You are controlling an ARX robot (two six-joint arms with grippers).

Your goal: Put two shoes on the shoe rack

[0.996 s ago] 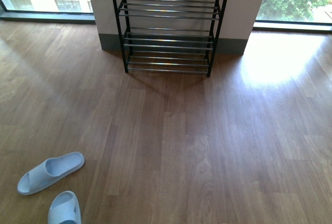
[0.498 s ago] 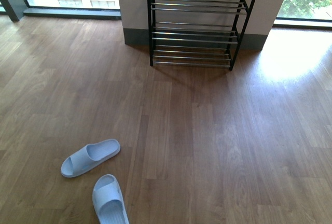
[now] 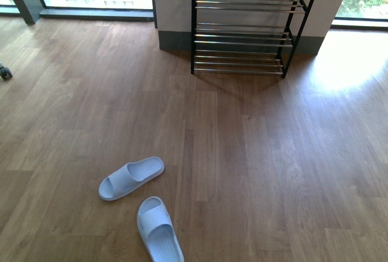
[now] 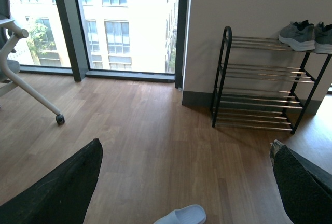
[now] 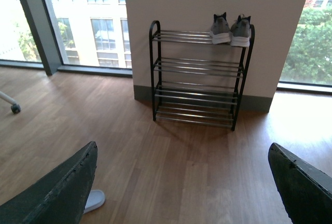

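Observation:
The shoe rack (image 3: 194, 25) stands against the wall at the far side of the wooden floor; the front view cuts off its top shelf. The wrist views show the whole shoe rack (image 5: 197, 61) (image 4: 259, 69). Two grey shoes with white soles (image 5: 221, 28) (image 5: 240, 31) sit side by side at the right end of its top shelf, also seen as shoes (image 4: 298, 33) in the left wrist view. My left gripper (image 4: 185, 146) and right gripper (image 5: 182, 149) are both open and empty, hanging over bare floor well short of the rack.
Two light blue slippers (image 3: 131, 178) (image 3: 159, 233) lie on the floor near me, to the left. An office chair's white leg and castor (image 4: 60, 119) stand at the far left by the windows. Floor-to-ceiling windows flank the wall behind the rack.
In the front view the rack and both slippers have slid to the right and the slippers higher in the picture. A castor now shows at the left edge.

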